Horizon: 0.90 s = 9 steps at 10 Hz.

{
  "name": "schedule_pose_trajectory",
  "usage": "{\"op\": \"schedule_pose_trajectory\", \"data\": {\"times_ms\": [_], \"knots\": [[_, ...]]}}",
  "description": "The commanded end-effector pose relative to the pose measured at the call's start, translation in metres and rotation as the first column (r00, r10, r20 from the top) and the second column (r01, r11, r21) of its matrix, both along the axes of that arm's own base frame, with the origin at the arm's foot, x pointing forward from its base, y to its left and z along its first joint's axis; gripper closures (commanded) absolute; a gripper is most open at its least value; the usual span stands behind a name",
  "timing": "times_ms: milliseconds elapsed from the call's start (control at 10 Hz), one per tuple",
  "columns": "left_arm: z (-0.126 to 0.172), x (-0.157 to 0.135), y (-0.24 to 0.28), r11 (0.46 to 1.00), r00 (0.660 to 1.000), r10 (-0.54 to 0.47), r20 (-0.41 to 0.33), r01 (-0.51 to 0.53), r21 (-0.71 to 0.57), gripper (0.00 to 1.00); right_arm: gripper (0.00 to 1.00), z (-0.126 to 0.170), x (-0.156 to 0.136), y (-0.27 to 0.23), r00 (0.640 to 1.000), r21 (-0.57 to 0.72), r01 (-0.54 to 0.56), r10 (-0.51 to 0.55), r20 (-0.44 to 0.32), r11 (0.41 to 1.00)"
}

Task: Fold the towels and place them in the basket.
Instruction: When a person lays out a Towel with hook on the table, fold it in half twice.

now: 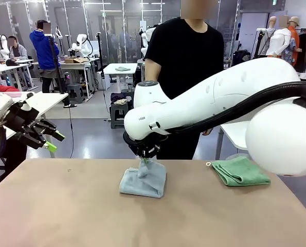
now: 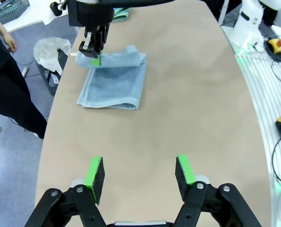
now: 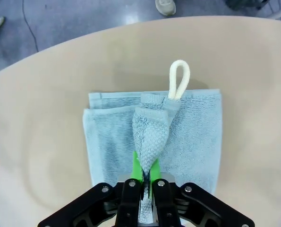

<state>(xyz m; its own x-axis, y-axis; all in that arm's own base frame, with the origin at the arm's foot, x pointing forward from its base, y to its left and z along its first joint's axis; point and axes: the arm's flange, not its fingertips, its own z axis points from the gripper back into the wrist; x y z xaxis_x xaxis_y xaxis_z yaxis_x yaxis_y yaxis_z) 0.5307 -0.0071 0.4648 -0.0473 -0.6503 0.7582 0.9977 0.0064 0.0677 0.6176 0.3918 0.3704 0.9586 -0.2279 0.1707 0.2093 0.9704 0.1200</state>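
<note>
We see a pale grey-blue terry towel point(image 3: 187, 137) lying folded into a soft rectangle near the middle of the smooth tan table point(image 1: 65, 206). Its looped pile looks nubbly up close, its hemmed edges show along the far side in the right wrist view, and a cream cord hanging loop point(image 3: 179, 79) sticks out past that hem onto the table. One corner of this towel is drawn up into a narrow, puckered tongue of cloth.

Our right gripper point(image 3: 145, 178), black with green pads, has its fingers pressed together on that raised corner, pinching it just above the rest of the fabric. In the front view the same gripper point(image 1: 145, 153) hangs under the glossy white arm, directly over the towel.

Our left gripper point(image 2: 139, 172) hovers above bare table, well apart from the towel, its two green-padded fingers spread wide with nothing between them.

A second towel, mint green and folded flat with a slightly rumpled top layer point(image 1: 240, 171), lies toward the right of the table, apart from the blue one. A person in a black shirt point(image 1: 186, 51) stands at the far side.
</note>
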Motion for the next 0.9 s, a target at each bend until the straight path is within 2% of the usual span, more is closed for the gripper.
{"op": "schedule_pose_trajectory", "data": {"times_ms": [0, 400, 600, 700, 800], "knots": [[0.0, 0.0, 0.0, 1.0, 1.0, 0.002, 0.003, -0.002, 0.002, 0.24, 0.99, -0.009, 0.001, 0.008, 0.999, 0.048, 0.034, -0.035, 0.007, 0.998], [0.0, 0.0, 0.0, 1.0, 1.0, 0.002, 0.003, -0.002, 0.002, 0.24, 0.99, -0.025, 0.001, 0.022, 0.998, 0.084, 0.061, -0.063, 0.015, 0.995], [0.0, 0.0, 0.0, 1.0, 1.0, 0.002, 0.003, -0.002, 0.002, 0.24, 0.73, -0.029, 0.0, 0.023, 0.996, 0.107, 0.075, -0.081, 0.047, 0.991], [0.0, 0.0, 0.0, 1.0, 1.0, 0.002, 0.003, -0.002, 0.002, 0.24, 0.66, -0.031, -0.002, 0.023, 0.996, 0.11, 0.072, -0.077, 0.04, 0.991], [0.0, 0.0, 0.0, 1.0, 1.0, 0.002, 0.003, -0.002, 0.002, 0.24, 0.53, -0.032, -0.003, 0.023, 0.996, 0.117, 0.071, -0.076, 0.04, 0.991]]}}
